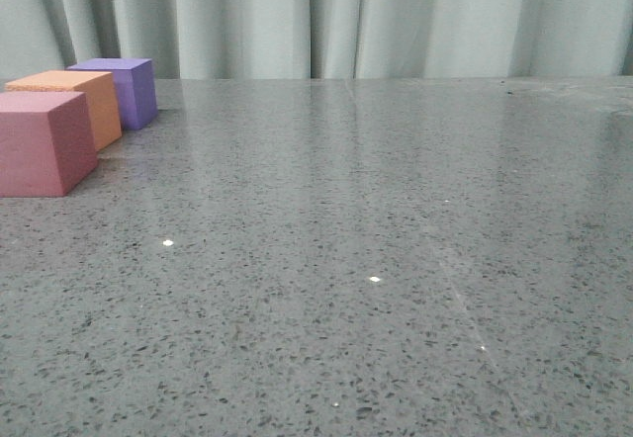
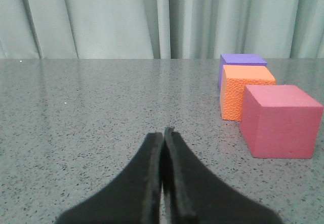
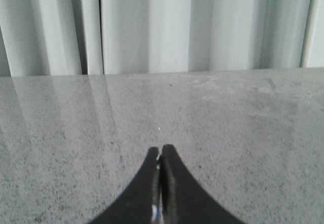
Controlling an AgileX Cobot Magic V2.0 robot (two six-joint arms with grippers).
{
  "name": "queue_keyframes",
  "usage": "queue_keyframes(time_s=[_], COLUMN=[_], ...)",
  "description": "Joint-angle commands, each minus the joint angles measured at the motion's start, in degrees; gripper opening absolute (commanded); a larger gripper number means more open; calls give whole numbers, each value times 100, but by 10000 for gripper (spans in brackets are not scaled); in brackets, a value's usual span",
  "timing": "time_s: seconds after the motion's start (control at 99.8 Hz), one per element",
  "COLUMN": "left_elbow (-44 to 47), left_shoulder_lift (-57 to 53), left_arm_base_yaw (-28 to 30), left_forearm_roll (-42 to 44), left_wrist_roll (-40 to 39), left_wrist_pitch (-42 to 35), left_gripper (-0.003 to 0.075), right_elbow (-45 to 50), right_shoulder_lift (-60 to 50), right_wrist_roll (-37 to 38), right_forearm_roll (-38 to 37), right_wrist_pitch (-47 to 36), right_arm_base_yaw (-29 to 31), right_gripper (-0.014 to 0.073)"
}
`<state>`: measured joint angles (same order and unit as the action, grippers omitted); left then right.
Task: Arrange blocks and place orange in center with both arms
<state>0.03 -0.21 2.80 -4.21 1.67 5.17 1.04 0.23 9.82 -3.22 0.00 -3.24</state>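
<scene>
Three cubes stand in a close row at the table's far left in the front view: the pink-red cube [image 1: 42,142] nearest, the orange cube [image 1: 74,101] behind it, the purple cube [image 1: 124,86] farthest. The left wrist view shows the same row: pink-red [image 2: 280,120], orange [image 2: 243,89], purple [image 2: 240,62]. My left gripper [image 2: 163,133] is shut and empty, low over the table, apart from the cubes. My right gripper [image 3: 161,150] is shut and empty over bare table; no cube shows in its view. Neither gripper shows in the front view.
The grey speckled table [image 1: 376,239] stretches wide to the right of the cubes. A pale curtain [image 1: 346,17] hangs behind the table's far edge.
</scene>
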Motion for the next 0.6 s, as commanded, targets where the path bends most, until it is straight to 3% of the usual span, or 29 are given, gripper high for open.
queue_keyframes(time_s=[0.0,0.591], left_elbow=[112,112], left_shoulder_lift=[-197,-187], left_arm_base_yaw=[15,15], left_forearm_roll=[-65,-65], left_wrist_roll=[10,10], left_wrist_pitch=[-411,-411], left_gripper=[-19,-19], right_elbow=[31,23], right_shoulder_lift=[-260,-236], right_wrist_roll=[-165,-182], right_forearm_roll=[147,125], right_wrist_pitch=[-43,194], right_arm_base_yaw=[46,46], right_gripper=[-122,-122])
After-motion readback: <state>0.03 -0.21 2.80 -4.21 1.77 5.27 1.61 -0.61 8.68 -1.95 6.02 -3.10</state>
